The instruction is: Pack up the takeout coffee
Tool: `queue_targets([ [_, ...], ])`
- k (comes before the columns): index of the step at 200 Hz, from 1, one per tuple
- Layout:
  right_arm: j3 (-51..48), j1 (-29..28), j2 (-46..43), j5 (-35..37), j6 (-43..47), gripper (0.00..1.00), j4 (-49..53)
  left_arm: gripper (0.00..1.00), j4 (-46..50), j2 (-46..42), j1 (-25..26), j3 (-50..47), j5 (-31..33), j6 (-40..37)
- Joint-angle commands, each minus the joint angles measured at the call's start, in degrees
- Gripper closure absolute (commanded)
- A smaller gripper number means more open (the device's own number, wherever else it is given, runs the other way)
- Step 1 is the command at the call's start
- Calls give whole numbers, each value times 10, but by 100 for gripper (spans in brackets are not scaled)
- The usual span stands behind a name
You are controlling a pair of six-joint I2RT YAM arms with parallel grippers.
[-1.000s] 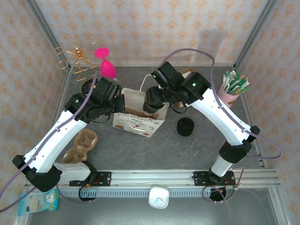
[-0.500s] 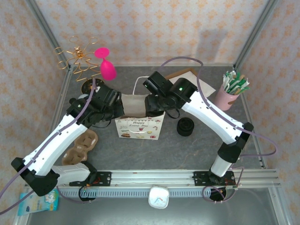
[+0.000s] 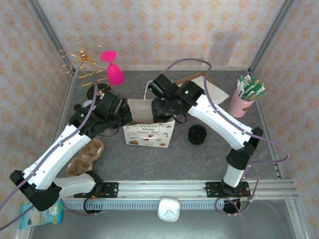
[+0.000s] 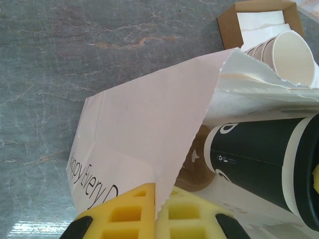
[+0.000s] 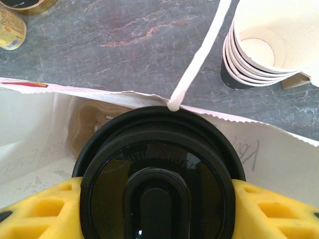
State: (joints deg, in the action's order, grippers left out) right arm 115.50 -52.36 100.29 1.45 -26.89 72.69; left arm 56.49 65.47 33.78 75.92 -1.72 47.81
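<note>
grey marbled table [image 3: 209,159] lies under both my grippers, and on it, right between them, stands the paper gift bag [image 4: 144,129] with its mouth open upward. my left gripper [image 4: 157,215] is pinched together on the zigzag top edge of the bag's near wall, one yellow pad on each side of the paper, with the printed outer face running away from those fingers. my right gripper [image 5: 157,214] is clamped on the takeout coffee [image 5: 159,164]: a yellow fingertip [image 5: 35,209] presses each side of its round black lid, jaws partway apart to fit it. the coffee hangs in the bag's mouth, directly under my right fingers; below it i see the bag's white walls and a brown cup carrier on its floor. from the left wrist, the cup's dark body with a cream band leans across the opening, just beyond my left fingers and behind the wall they hold. the bag's white cord handle [image 5: 199,55] rises from the far rim, touching the lid's edge. beyond the bag's far wall, past my right fingers, a stack of lidless cream cups [image 5: 269,40] stands on the table, with a brown napkin box [image 4: 259,20] just beside it. from above, another brown cup carrier [image 3: 85,157] lies near my left arm, well apart from the bag, and a stack of black lids [image 3: 197,134] sits just right of the bag, under my right arm.
</note>
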Motion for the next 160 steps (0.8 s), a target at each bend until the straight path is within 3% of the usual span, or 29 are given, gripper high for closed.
queue_targets([
  [1, -9, -2, 11, 19, -11, 44, 23, 100, -21, -9, 3, -5, -5, 13],
  [68, 62, -12, 47, -13, -7, 44, 23, 100, -27, -10, 3, -6, -29, 13],
  [110, 36, -12, 56, -3, -15, 44, 23, 100, -36, -19, 4, -15, -37, 24],
  [130, 74, -15, 75, -35, -14, 45, 22, 100, -45, -23, 4, -26, -46, 27],
  [160, 79, -18, 61, -22, -10, 44, 23, 100, -22, -25, 4, -24, -18, 21],
])
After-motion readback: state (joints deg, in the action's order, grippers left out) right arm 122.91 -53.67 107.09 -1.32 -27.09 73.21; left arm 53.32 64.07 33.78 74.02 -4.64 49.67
